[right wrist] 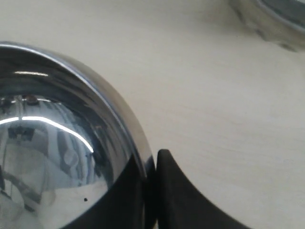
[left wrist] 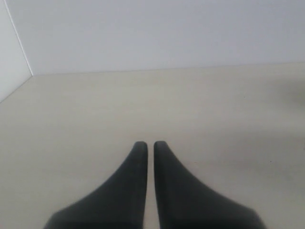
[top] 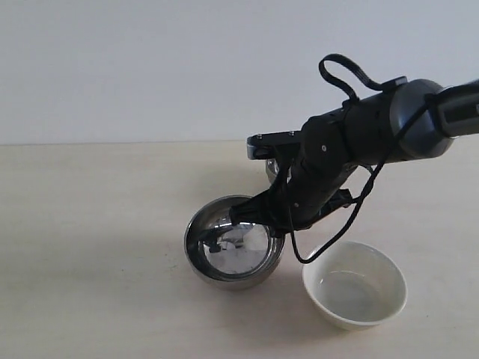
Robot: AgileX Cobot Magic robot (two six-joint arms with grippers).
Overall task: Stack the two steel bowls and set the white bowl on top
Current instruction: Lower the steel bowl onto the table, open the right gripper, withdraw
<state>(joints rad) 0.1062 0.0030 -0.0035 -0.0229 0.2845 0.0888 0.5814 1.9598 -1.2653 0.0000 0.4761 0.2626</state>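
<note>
gripping rim of steel bowl (top: 233,254), right gripper (right wrist: 150,164) is clamped, one finger inside, one outside. second steel bowl (right wrist: 276,16) lies well apart. white bowl (top: 355,286) is set near the gripped bowl. left gripper (left wrist: 149,148) is held closed, empty, over table (left wrist: 214,109).

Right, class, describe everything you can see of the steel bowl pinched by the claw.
The steel bowl is round and mirror-shiny, its inside reflecting the room. It is open side up. The right claw pinches its right rim, one finger inside, one outside. In the exterior view it is left of the white bowl, not touching it.
</note>
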